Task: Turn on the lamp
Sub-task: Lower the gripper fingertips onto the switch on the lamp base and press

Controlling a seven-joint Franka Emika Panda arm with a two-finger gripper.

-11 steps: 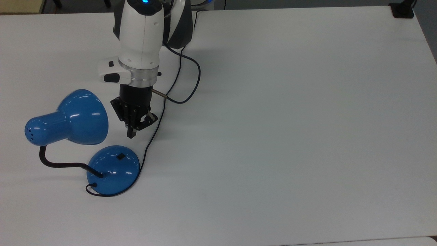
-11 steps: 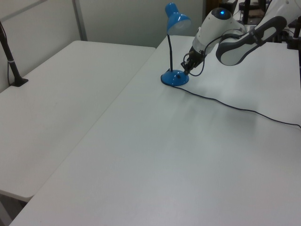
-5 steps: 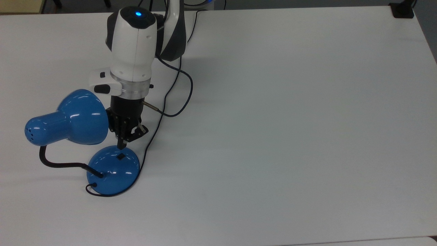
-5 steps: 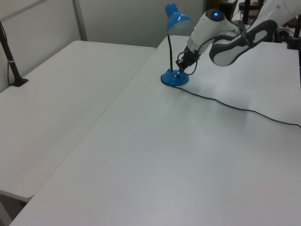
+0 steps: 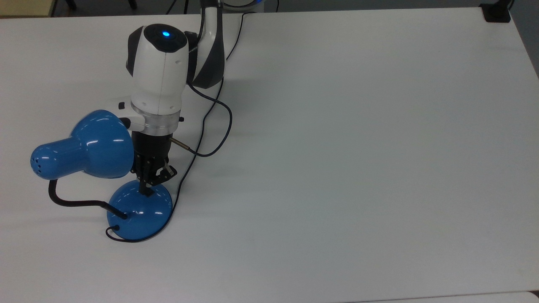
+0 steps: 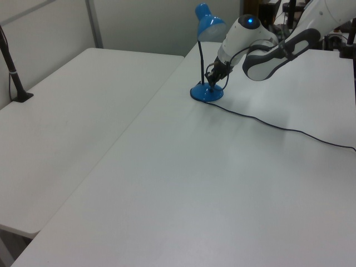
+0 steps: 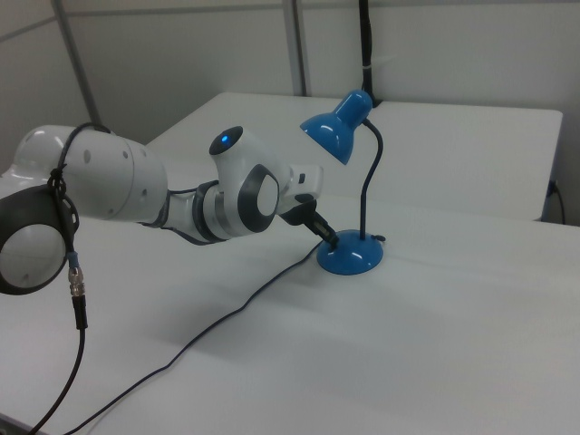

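Here, lamp (image 5: 139, 208) upright, shade (image 5: 94, 145) tilted toward gripper (image 5: 146, 191)

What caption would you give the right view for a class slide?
Franka arm's gripper presses down on the domed base of a blue desk lamp standing on a white table.

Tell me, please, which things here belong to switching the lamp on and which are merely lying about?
Belongs to the job:
- lamp, fingers on its base
- gripper
- lamp's cord

Just there:
- white table
- black clamp post on the side table
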